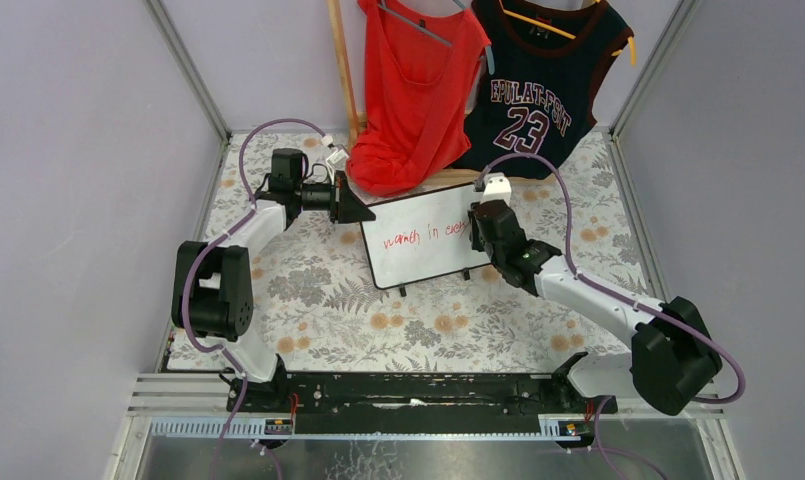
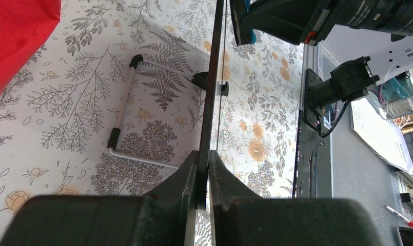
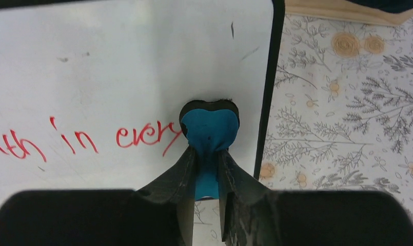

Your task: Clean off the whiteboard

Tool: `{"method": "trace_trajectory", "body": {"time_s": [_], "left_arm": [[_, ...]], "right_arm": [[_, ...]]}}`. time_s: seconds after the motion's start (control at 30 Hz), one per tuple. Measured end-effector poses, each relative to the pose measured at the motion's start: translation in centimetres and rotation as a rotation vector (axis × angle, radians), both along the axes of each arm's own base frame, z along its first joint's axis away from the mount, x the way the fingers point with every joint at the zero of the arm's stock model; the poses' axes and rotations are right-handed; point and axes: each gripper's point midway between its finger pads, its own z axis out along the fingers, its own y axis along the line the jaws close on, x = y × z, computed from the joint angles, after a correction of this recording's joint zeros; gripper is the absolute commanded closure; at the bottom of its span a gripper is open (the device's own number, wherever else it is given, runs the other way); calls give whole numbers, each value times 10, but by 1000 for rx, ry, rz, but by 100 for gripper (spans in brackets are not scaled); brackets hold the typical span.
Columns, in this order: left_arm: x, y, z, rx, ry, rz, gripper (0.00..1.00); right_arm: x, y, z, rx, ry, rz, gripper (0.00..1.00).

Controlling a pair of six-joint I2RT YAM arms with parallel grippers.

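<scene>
Eraser (image 3: 209, 128), pinched in the right gripper (image 3: 208, 160), pressed the whiteboard (image 3: 117, 66) beside red writing (image 3: 142, 137); the left gripper (image 2: 204, 161) clamped its edge. Firm, flat leftward strokes would suit.

The left arm (image 1: 253, 228) and right arm (image 1: 590, 296) share white links, chunky black joints and looping purple cables (image 1: 526, 155). The right hand (image 3: 207, 151) has black wedge fingers (image 3: 168, 188), perhaps scuffed.

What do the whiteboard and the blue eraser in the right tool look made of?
The whiteboard: smooth white face, probably a coated panel, since the red writing sits crisp on top. Its thin black frame looks like plastic. The eraser: soft blue foam, judging by how it bulges where the right tool pinches it, with a dark felt-like layer against the board.
</scene>
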Motion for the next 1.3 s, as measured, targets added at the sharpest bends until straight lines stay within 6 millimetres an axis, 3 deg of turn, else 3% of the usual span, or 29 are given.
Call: {"method": "trace_trajectory", "body": {"time_s": [0.23,0.6,0.93,1.07,1.3], "left_arm": [[0,0,0,1,2,-1,100],[0,0,-1,3,5,1,100],[0,1,-3,10,15,9,100],[0,1,-3,10,16,9,100],[1,1,-3,12,16,11,100]], "right_arm": [[20,0,11,32,-30,0,100],[28,6,5,29,-7,23,100],[28,32,7,120,26,84,100],[24,51,10,130,26,124,100],[11,105,14,137,31,234,100]]}}
